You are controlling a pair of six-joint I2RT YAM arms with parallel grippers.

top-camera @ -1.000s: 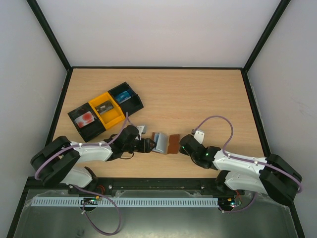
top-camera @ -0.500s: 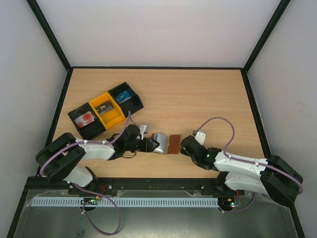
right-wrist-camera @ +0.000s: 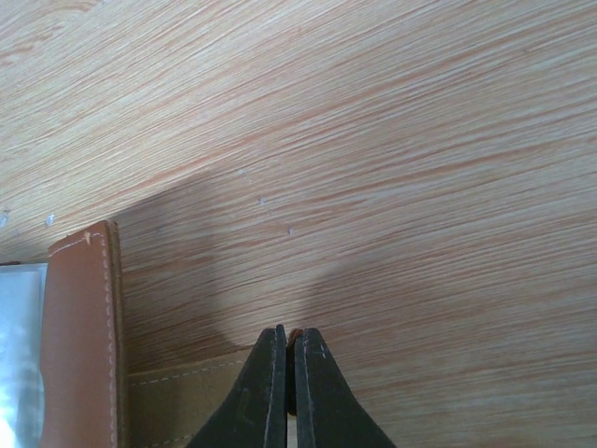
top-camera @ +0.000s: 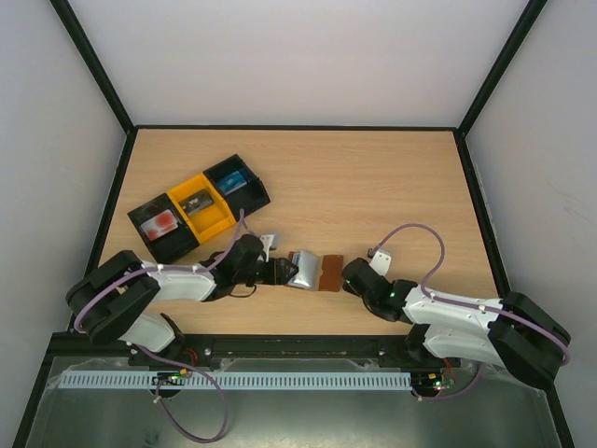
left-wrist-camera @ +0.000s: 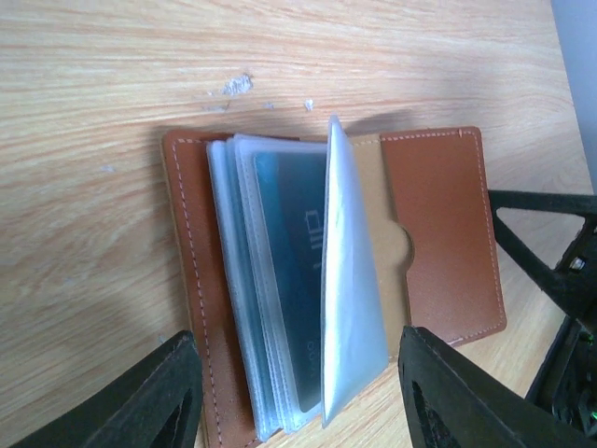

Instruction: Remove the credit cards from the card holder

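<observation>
At the holder's right side, the right gripper (right-wrist-camera: pixel 287 347) has its jaws squeezed fully together. From its wrist cam it looks like they're nipping the tan side tab (right-wrist-camera: pixel 187 387) of the card holder (top-camera: pixel 318 271), basically anchoring it. The left gripper (left-wrist-camera: pixel 298 378) sits on the other side with its jaws about halfway apart and holding nothing, one finger either side of the sleeve stack.

The holder lies open and flat on the table (top-camera: pixel 392 187), near the front edge, right between the two grippers. Opened out, its long axis runs left-right from one gripper to the other, with the spine crossing that. One clear sleeve (left-wrist-camera: pixel 347 289) stands up on edge. Under it a teal credit card (left-wrist-camera: pixel 287 271) sits in the next sleeve, long side parallel to the spine. Can't tell which end of that sleeve is the open one.

Handling-wise, my guess is the card is stiff, thin, slick and weighs next to nothing. The sleeves look floppy, and the holder seems light enough to drag along if it isn't pinned. I'd go for a short exposed edge of the card, not the plastic around it, and pull along the card's long axis.

Further back on the left, the three trays (top-camera: pixel 198 207) each have a card lying in them, well apart from the holder.
</observation>
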